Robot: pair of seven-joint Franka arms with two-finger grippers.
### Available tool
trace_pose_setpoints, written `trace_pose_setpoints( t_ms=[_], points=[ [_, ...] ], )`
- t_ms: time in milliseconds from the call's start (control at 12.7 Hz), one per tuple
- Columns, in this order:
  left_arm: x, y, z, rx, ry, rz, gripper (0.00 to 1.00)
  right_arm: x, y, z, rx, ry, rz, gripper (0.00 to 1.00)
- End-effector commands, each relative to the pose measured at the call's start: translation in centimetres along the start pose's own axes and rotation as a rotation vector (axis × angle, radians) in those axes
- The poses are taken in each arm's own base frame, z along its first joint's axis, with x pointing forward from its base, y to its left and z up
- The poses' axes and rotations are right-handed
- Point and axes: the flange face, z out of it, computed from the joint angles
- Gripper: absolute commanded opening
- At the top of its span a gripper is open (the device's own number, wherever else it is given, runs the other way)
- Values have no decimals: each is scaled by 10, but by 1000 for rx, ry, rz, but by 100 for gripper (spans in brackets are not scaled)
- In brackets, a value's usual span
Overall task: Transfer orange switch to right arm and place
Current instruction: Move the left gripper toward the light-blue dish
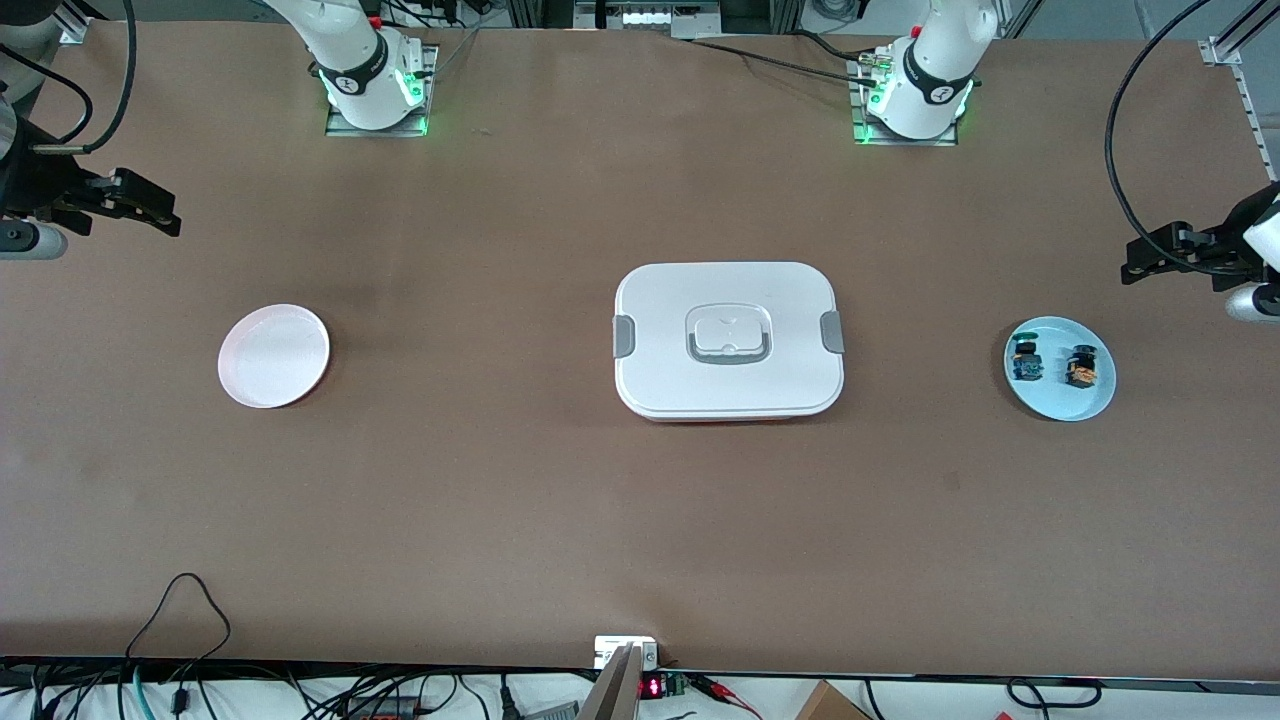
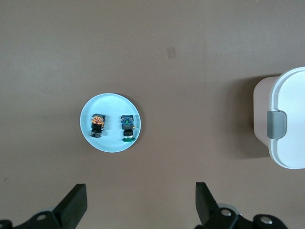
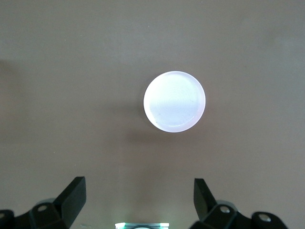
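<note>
I saw the orange switch (image 1: 1081, 366) resting on the pale blue plate (image 1: 1060, 405), at 3 o'clock from the green-blue switch (image 1: 1025, 360). Left gripper (image 2: 138, 202) and right gripper (image 3: 138, 200) waited, fingers spread, empty. No legible writing.

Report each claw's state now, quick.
Left claw: open, holding nothing, up over the table by the blue plate.
Right claw: open, holding nothing, up over the table by the pink plate.

Even, bright overhead light leaves soft, faint shadows on the brown desk (image 1: 560, 500), the pale plate (image 3: 174, 101) glares almost white, and focus stays sharp.
</note>
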Motion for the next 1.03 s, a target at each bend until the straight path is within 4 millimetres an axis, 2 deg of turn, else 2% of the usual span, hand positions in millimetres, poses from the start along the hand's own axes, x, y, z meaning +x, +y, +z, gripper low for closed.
trace_pose_setpoints(
  t_ms=[0,237,394,710,946],
  points=[
    [0,-4,-7,-18,2,-34,100,2,3,-2,-3,-2,0,100],
    [2,0,-14,-5,16,-28,100,3,3,-3,-3,1,0,100],
    [4,-3,-10,-11,11,-29,100,2,3,-3,-3,-2,0,100],
    [-11,2,5,-29,-109,-24,100,2,5,-1,-2,-6,5,100],
    [-20,1,25,-43,-198,6,100,2,3,-1,-2,-6,2,100]
  ],
)
